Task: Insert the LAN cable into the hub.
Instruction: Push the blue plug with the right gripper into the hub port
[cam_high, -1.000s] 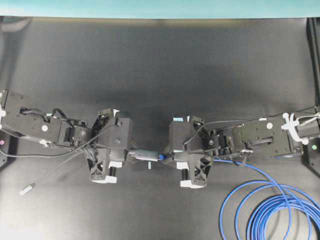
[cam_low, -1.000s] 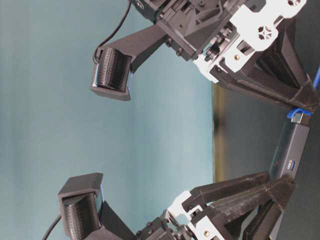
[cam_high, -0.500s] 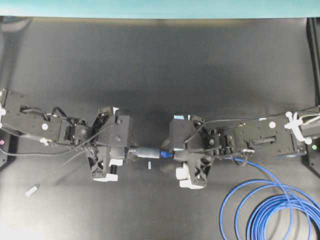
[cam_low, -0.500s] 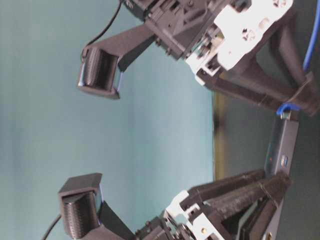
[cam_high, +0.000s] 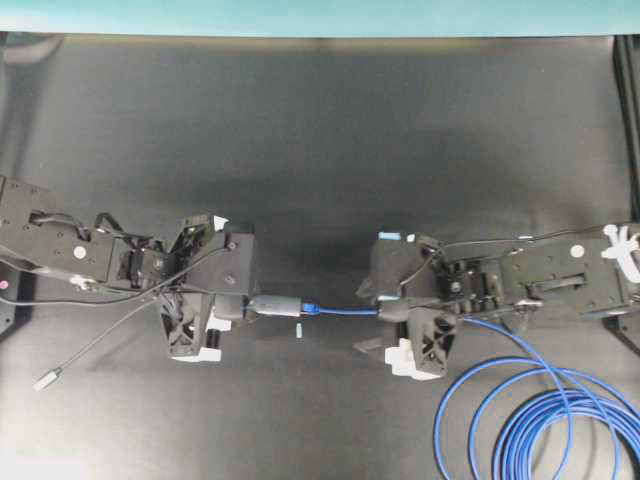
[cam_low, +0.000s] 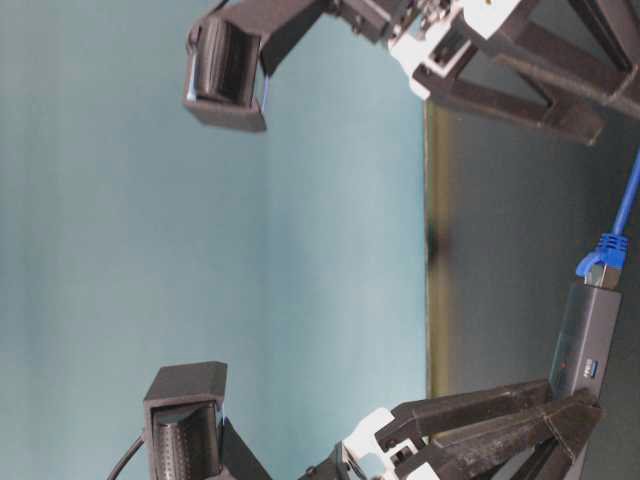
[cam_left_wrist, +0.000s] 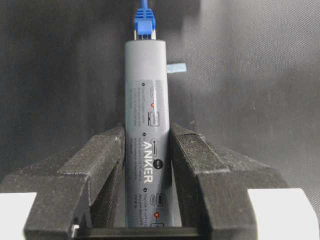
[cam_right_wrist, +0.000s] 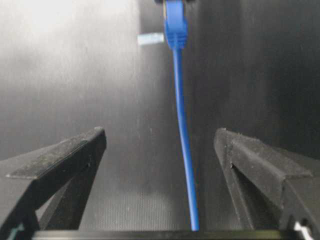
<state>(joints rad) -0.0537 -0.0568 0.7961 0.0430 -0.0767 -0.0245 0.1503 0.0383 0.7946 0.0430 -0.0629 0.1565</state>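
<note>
Black matting covers the table you are working over, with a teal wall along its 12 o'clock edge in the overhead view. Your left gripper sits at about 9 o'clock of the table's middle, its two black fingers clamped on the sides of the hub, a slim grey bar with white print on its top face. You see the hub lying level and pointing toward 3 o'clock in the overhead view. The LAN cable has its blue-booted plug seated in the hub's far end; from table level a short stretch of the plug's clear body shows between the boot and the end of the grey bar. From the plug the blue line runs straight toward 3 o'clock to your right gripper. That gripper's fingers stand wide apart, one on each side of the cable, neither touching it. Past the right gripper the cable curves down into loose loops lying at about 4 o'clock on the mat. The hub's thin grey lead trails from under the left arm toward 8 o'clock and ends in a small silver plug resting on the mat. A small pale tape mark lies on the mat just at 6 o'clock of the hub.
</note>
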